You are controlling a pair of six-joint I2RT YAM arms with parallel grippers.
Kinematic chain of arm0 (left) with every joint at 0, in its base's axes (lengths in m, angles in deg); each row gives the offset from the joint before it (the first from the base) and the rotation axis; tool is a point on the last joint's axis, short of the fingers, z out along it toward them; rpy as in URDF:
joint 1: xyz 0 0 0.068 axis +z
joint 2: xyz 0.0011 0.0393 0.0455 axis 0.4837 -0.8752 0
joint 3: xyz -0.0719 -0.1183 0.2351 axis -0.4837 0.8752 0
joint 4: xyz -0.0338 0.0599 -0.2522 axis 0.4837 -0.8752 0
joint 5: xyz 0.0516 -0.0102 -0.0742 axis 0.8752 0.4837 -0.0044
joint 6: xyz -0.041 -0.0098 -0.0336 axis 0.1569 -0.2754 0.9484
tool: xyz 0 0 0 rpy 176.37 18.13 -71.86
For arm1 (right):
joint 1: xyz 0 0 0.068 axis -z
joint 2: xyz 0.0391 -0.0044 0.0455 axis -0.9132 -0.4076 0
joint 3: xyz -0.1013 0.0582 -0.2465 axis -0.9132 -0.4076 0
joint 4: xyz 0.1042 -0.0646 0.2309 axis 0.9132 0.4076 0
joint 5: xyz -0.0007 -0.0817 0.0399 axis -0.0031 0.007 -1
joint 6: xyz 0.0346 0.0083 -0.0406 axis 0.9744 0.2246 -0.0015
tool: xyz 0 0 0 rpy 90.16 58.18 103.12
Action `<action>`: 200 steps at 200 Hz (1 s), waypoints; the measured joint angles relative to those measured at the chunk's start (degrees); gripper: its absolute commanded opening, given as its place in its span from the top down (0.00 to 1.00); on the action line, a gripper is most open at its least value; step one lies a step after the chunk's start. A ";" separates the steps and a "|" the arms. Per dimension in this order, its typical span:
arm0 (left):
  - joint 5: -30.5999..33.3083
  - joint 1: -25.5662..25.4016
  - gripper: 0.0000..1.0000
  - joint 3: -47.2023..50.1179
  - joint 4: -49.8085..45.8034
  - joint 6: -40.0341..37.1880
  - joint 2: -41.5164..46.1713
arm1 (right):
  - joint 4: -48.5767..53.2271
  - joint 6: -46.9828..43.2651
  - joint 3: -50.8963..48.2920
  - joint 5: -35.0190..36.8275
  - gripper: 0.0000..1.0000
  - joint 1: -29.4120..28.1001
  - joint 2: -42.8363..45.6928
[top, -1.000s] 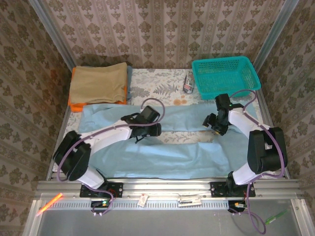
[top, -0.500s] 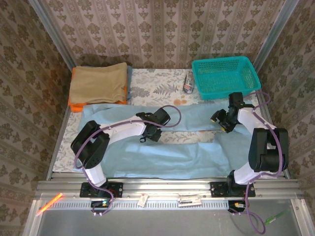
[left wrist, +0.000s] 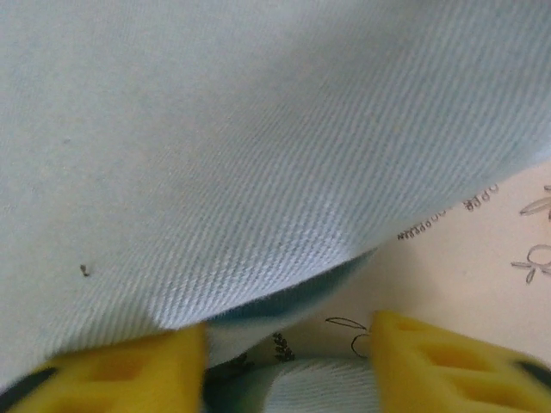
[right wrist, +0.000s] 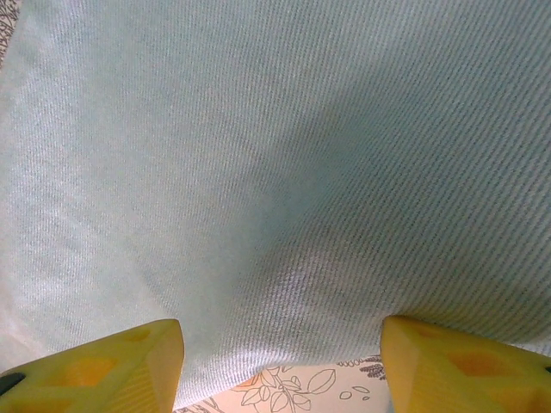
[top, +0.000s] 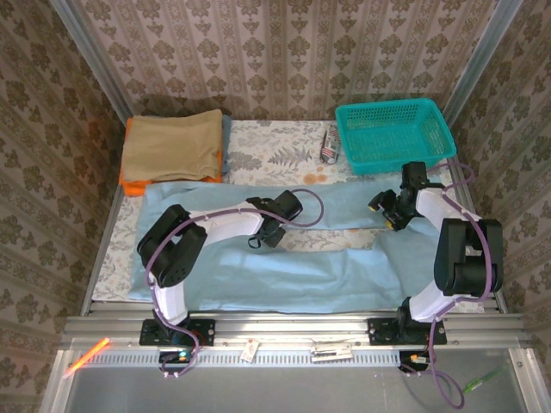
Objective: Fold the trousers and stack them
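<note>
The pale blue trousers [top: 258, 277] lie spread across the table with both legs running left to right. My left gripper [top: 270, 231] sits low at the inner edge of the far leg, near the table's middle. In the left wrist view, the left gripper [left wrist: 288, 370] is open. A slightly lifted hem of the trousers [left wrist: 258, 155] lies between its yellow fingers [left wrist: 112, 370]. My right gripper [top: 388, 215] is at the far leg's right end. In the right wrist view the right gripper [right wrist: 280, 370] is also open, straddling the cloth edge [right wrist: 275, 155] above the printed tablecloth [right wrist: 284, 394].
A tan folded garment [top: 172, 144] rests on an orange one [top: 131, 184] at the back left. A teal basket [top: 394, 133] stands at the back right, with a small packet [top: 329, 146] beside it. Patterned walls close in the table on three sides.
My left gripper came down at the far leg's inner edge. The right gripper moved right and farther back, then held still. The trousers lie as before.
</note>
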 measured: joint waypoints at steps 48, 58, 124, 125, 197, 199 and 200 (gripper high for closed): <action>0.59 1.99 0.50 -0.13 1.20 -1.42 -0.22 | -1.79 1.44 -1.68 -0.04 0.65 0.76 -1.27; 0.44 2.40 0.62 -0.11 1.44 -1.25 -0.24 | -1.86 0.96 -1.73 -0.11 0.74 0.96 -1.27; -0.63 2.54 1.00 1.18 2.25 -2.05 0.74 | -3.17 0.92 -2.49 -0.83 1.00 2.69 1.33; -0.63 2.54 1.00 1.20 2.25 -2.05 0.81 | -3.19 0.92 -2.49 -0.85 1.00 2.69 1.42; -0.70 2.23 1.00 3.85 2.23 -2.05 11.61 | -2.67 1.53 -3.34 -1.46 0.38 2.89 6.80; -0.70 2.23 1.00 3.85 2.23 -2.03 11.69 | -2.62 1.95 -3.63 -1.46 0.37 2.89 7.10; -0.70 2.23 1.00 3.85 2.23 -2.03 11.69 | -2.62 1.95 -3.63 -1.46 0.36 2.89 7.10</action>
